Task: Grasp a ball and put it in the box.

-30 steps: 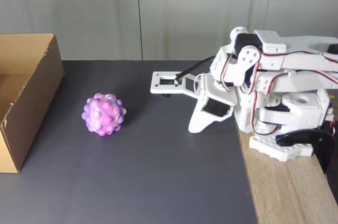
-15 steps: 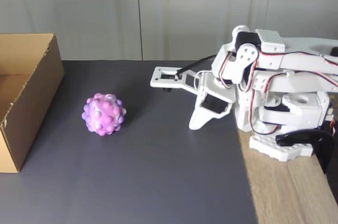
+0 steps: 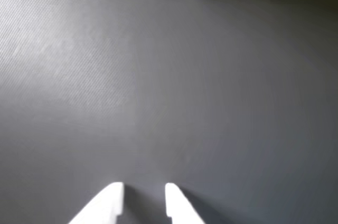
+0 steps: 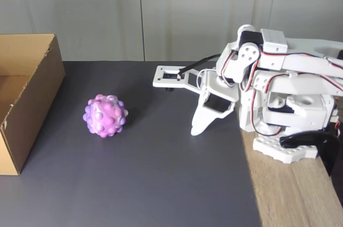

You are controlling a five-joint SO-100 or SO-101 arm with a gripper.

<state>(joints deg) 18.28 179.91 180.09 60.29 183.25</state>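
Note:
In the fixed view the pink and purple bumpy ball (image 4: 105, 115) rests on the dark mat, left of centre. The brown cardboard box (image 4: 33, 101) stands open-topped at the left edge, a short way left of the ball. My white gripper (image 4: 195, 130) points down at the mat on the right, well apart from the ball, close to the arm's base. In the wrist view the gripper (image 3: 143, 200) enters from the bottom, its two white fingertips (image 3: 108, 205) a narrow gap apart with nothing between them, over bare mat.
The dark grey mat (image 4: 161, 184) covers most of the table. The arm's base (image 4: 289, 149) sits on a wooden strip (image 4: 289, 200) at the right. A pale panelled wall (image 4: 161, 13) runs behind the table.
The arm's wrist has shifted and turned a little. Ball and box have not moved.

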